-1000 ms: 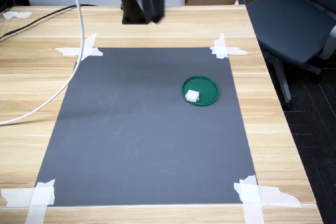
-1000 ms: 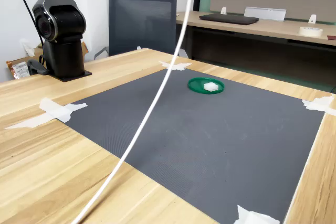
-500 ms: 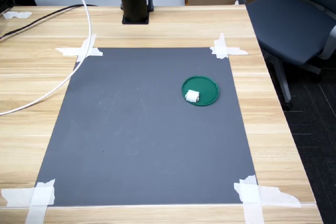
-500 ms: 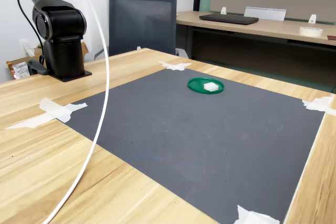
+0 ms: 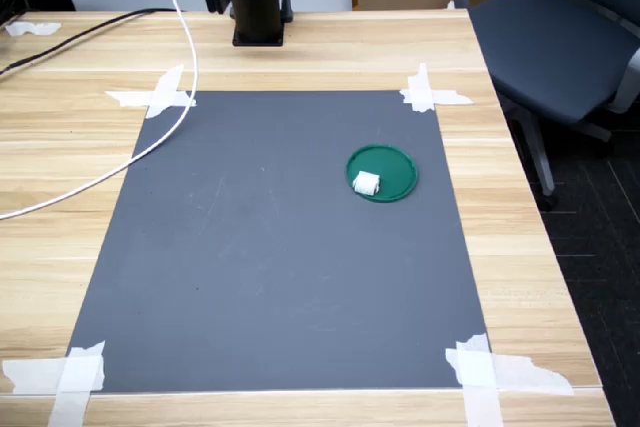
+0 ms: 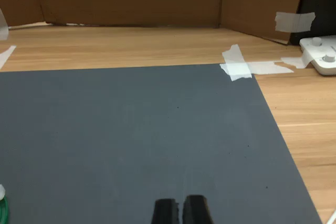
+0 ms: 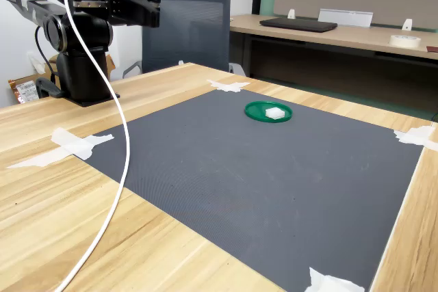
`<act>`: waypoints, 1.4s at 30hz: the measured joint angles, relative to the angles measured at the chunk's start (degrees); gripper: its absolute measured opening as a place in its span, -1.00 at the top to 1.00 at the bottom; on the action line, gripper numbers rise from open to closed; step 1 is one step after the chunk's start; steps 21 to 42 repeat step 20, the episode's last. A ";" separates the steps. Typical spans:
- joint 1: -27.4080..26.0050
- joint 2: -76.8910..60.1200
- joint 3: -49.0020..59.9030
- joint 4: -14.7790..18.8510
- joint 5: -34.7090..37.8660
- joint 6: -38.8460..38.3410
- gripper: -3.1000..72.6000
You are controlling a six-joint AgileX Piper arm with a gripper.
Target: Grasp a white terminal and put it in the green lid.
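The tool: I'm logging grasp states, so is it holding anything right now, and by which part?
Nothing is held. In the wrist view the tool has its fingers together with nothing between them, and the white terminal lies in the green lid.

In the wrist view the green lid [image 6: 2, 209] is cut off at the edge, only a sliver showing.

Even, bright indoor light; all three views clear enough to read.

Soft overhead light falls flat across the mat [image 5: 280, 247] and the wood table [image 5: 60, 147], leaving almost no shadows. In the first exterior view the mat shows faint pale scuffs, no glare. In the second exterior view the near cable [image 7: 113, 189] is slightly soft. In the wrist view the fingertips [image 6: 181, 211] are dark and blurred at the frame edge, and the far cardboard is dimmer.
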 joint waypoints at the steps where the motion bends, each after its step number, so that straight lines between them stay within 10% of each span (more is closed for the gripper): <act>1: 0.00 -0.77 0.00 0.00 -0.05 -0.06 0.98; 42: 0.00 -3.28 0.00 0.00 0.00 -0.18 0.99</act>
